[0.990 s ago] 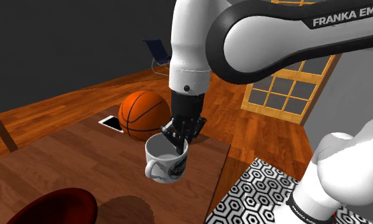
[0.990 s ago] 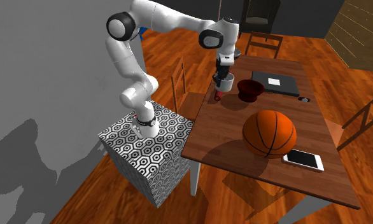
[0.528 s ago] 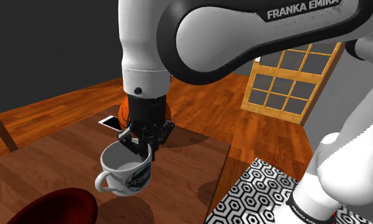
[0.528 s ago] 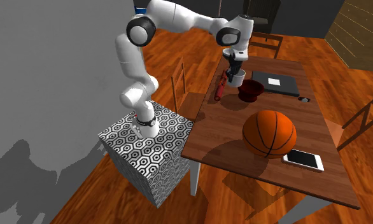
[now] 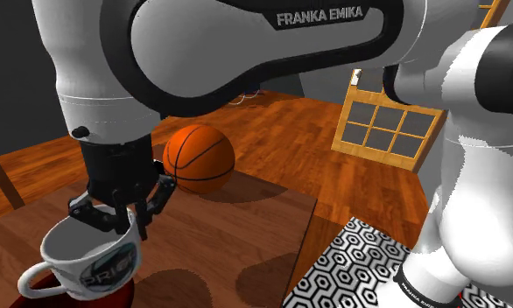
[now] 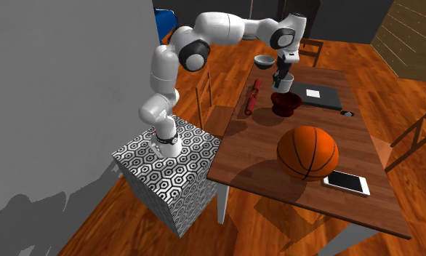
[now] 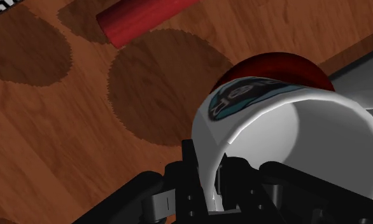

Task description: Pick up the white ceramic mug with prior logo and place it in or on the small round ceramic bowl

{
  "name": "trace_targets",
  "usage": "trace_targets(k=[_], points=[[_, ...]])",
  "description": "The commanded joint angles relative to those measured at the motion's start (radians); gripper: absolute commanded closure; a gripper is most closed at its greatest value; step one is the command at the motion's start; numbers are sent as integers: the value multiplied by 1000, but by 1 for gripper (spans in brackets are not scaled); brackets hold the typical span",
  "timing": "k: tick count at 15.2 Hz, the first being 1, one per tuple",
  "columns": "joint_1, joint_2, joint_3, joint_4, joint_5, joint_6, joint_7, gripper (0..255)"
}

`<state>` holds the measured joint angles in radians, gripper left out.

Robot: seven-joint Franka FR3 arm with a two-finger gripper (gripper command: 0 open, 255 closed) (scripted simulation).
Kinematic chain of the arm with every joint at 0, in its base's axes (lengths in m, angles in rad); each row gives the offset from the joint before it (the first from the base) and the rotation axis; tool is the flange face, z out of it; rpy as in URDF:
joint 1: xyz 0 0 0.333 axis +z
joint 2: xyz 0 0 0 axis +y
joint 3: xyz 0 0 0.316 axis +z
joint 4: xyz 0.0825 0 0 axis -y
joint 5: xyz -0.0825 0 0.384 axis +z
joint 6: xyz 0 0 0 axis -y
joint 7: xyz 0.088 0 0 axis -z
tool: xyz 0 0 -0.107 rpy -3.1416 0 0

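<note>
overhead, mug (image 5: 90,262) hangs above red bowl (image 6: 285,106); red cylinder (image 6: 252,98) and laptop (image 6: 317,96) flank it.

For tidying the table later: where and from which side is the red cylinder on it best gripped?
Probably at its middle, from above, jaws across its narrow width: the red cylinder lies flat on the table, long and slim, its round sides free. The tool, now shut on the white mug, must first release it.

I see the white mug (image 5: 93,258) with a dark, teal-edged logo on its side, mouth up and handle toward the shoulder view's left. It's off the surface, rim pinched in the tool (image 5: 132,219). The dark red round bowl (image 6: 284,104) sits on the surface right under the mug.
</note>
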<state>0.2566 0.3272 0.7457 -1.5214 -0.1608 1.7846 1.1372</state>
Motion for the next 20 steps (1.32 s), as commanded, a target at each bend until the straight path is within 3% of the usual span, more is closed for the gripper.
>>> trace_targets(k=[1,4,5,20], points=[[68,100,-11,128,-64,-46,42,255],[199,264,-44,376,-149,-142,79,255],[277,357,-64,537,-190,-206,84,255],[210,337,-67,284,-186,13,101,255]])
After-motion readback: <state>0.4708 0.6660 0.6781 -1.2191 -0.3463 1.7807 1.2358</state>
